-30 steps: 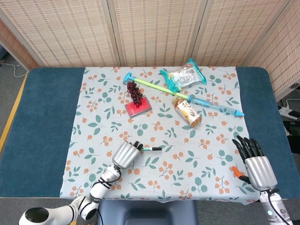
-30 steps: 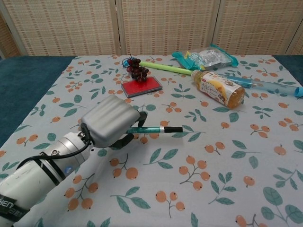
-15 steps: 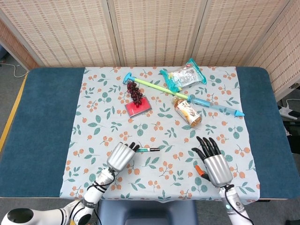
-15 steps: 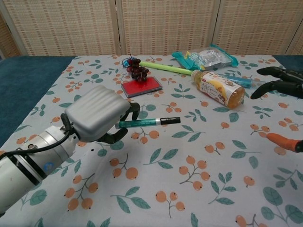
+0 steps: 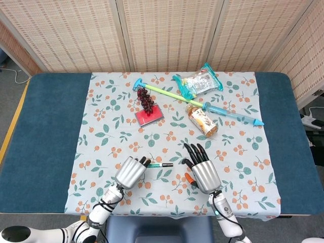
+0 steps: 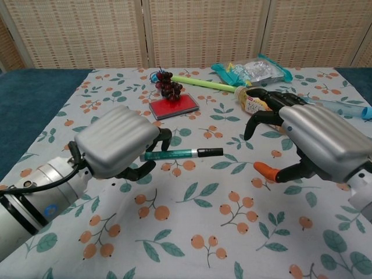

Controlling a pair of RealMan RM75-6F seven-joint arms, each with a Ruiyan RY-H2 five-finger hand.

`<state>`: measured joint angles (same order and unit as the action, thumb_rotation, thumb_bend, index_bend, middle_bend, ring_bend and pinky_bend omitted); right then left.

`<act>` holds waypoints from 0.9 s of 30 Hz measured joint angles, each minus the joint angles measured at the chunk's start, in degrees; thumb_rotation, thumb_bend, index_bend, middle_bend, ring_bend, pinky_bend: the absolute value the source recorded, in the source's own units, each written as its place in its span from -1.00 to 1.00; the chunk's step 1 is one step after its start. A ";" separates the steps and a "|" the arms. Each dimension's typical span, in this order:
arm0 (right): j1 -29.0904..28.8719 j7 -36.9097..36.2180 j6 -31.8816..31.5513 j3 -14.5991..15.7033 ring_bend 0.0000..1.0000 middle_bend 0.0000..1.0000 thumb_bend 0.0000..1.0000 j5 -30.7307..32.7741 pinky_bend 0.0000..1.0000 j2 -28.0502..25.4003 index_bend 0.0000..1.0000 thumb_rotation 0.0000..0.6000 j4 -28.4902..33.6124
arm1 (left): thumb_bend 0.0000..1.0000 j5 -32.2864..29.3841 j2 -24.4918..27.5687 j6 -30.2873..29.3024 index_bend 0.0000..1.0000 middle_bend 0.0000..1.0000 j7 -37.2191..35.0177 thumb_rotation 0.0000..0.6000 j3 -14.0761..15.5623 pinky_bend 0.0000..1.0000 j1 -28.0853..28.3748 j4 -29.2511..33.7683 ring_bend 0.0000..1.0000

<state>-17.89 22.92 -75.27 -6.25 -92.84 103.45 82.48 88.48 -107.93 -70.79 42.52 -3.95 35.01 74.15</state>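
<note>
My left hand [image 5: 131, 171] [image 6: 119, 145] grips a teal pen [image 6: 181, 153] [image 5: 161, 165] with a black cap, held level above the cloth with the cap pointing right. My right hand [image 5: 199, 169] [image 6: 311, 138] hovers just right of the pen's tip, fingers spread and holding nothing; its orange-tipped thumb [image 6: 264, 170] points toward the pen. A small gap separates the pen cap from the right hand.
Further back on the floral cloth [image 5: 116, 126] lie a tea bottle [image 5: 202, 120], a snack bag [image 5: 198, 83], a long green-and-blue stick [image 5: 202, 104], a grape bunch [image 5: 146, 99] and a red box [image 5: 150, 116]. Blue table surface [image 5: 40, 126] flanks the cloth.
My right hand has swept left from the table's right edge to just beside the pen tip. The left hand has lifted the pen slightly and drawn a little toward me.
</note>
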 measured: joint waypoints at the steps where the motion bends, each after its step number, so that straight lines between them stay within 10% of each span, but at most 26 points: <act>1: -0.27 0.08 0.11 -0.07 -1.00 -1.00 -0.63 0.20 -1.00 0.56 -0.17 1.00 -0.29 | -0.13 0.08 0.03 -0.03 0.48 0.74 0.13 1.00 0.06 1.00 -0.03 0.20 0.65; 27: -3.59 -1.47 0.99 0.06 -1.00 -1.00 -0.62 3.14 -1.00 7.27 -0.04 1.00 -4.45 | -0.13 1.16 -0.48 0.34 0.46 0.73 1.13 1.00 0.89 1.00 -0.70 2.28 0.65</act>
<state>-21.48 21.46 -74.28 -6.19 -89.70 110.72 78.03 89.64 -108.41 -70.45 43.66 -3.06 34.31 76.43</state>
